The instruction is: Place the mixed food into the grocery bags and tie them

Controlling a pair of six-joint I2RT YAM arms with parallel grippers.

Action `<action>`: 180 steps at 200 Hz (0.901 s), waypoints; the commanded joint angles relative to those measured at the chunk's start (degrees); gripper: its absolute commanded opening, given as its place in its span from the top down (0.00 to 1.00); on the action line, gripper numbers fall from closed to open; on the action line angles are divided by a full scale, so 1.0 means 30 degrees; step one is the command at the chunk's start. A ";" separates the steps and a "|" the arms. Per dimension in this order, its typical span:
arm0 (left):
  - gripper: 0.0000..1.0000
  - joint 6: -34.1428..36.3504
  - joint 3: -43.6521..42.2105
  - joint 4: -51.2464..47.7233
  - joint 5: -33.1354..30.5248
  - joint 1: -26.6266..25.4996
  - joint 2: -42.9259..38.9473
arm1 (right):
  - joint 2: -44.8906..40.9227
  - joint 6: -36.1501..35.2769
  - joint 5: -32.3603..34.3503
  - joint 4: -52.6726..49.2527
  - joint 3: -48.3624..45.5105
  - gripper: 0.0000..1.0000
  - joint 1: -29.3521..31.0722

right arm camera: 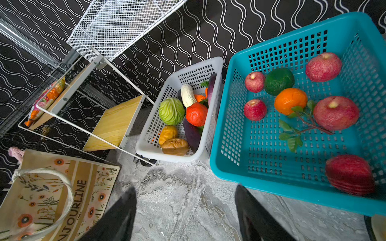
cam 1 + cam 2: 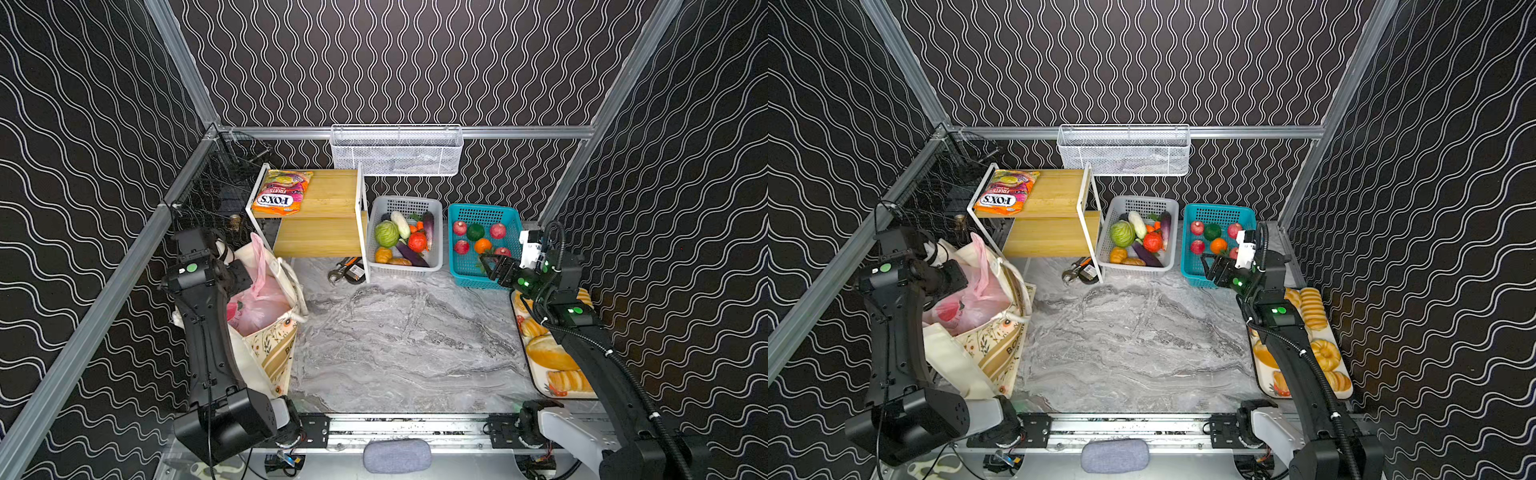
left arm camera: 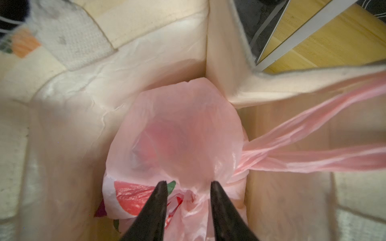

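Observation:
The cream canvas tote (image 2: 274,353) (image 2: 1000,349) (image 1: 62,198) stands at the left with the pink plastic bag (image 2: 257,303) (image 2: 976,299) (image 3: 183,133) inside it. The pink bag's handles are twisted together, and two long strands stretch toward the tote's rim. My left gripper (image 3: 189,182) reaches down into the tote, open, its fingertips either side of the bag's bunched neck. The mixed food is hidden in the pink bag; only a reddish shape shows through, plus a purple sliver (image 3: 101,208) beneath. My right gripper (image 2: 488,266) (image 2: 1208,266) (image 1: 184,187) hovers open over the marble top beside the teal basket, holding nothing.
A two-tier wooden shelf (image 2: 328,232) holds an orange FOX'S packet (image 2: 282,193). Beside it stand a white basket (image 2: 436,257) of vegetables and a teal basket (image 2: 461,274) of fruit. A tray of bread (image 2: 540,386) lies at the right edge. A wrench (image 2: 345,270) lies by the shelf's foot.

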 commanded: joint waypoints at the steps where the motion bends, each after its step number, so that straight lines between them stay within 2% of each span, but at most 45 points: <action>1: 0.63 -0.0240 -0.0522 0.1044 0.0966 -0.0048 0.0811 | 0.0117 0.0526 -0.0351 0.0698 0.0090 0.25 0.0013; 23: 0.71 -0.0746 -0.2777 0.3297 -0.0343 -0.0048 0.1570 | 0.0162 0.0499 -0.0341 0.0562 0.0032 0.25 0.0009; 53: 0.79 -0.1075 -0.4824 0.3810 -0.2731 -0.0051 0.1953 | 0.0118 0.0143 -0.0137 -0.0104 0.0164 0.25 0.0013; 95: 0.83 -0.0774 -0.3969 0.3430 -0.7041 -0.0062 0.0714 | 0.0100 0.0080 0.0208 0.0049 -0.0172 0.25 0.0013; 115: 0.74 -0.1140 -0.2852 0.3252 -0.6407 -0.0058 -0.0209 | 0.0309 0.0108 0.0143 0.0058 -0.0006 0.25 0.0013; 149: 0.63 -0.1777 -0.1255 0.3642 -0.3016 -0.1096 -0.2272 | 0.0353 0.0172 0.0230 0.0126 0.0051 0.24 0.0013; 166: 0.63 -0.1986 -0.0609 0.3787 -0.2275 -0.3758 -0.2912 | 0.0238 0.0289 0.0344 0.0554 -0.0262 0.24 0.0013; 180: 0.62 -0.2061 -0.0214 0.4075 -0.3120 -0.6765 -0.3279 | 0.0204 0.0407 0.0349 0.0921 -0.0567 0.24 0.0013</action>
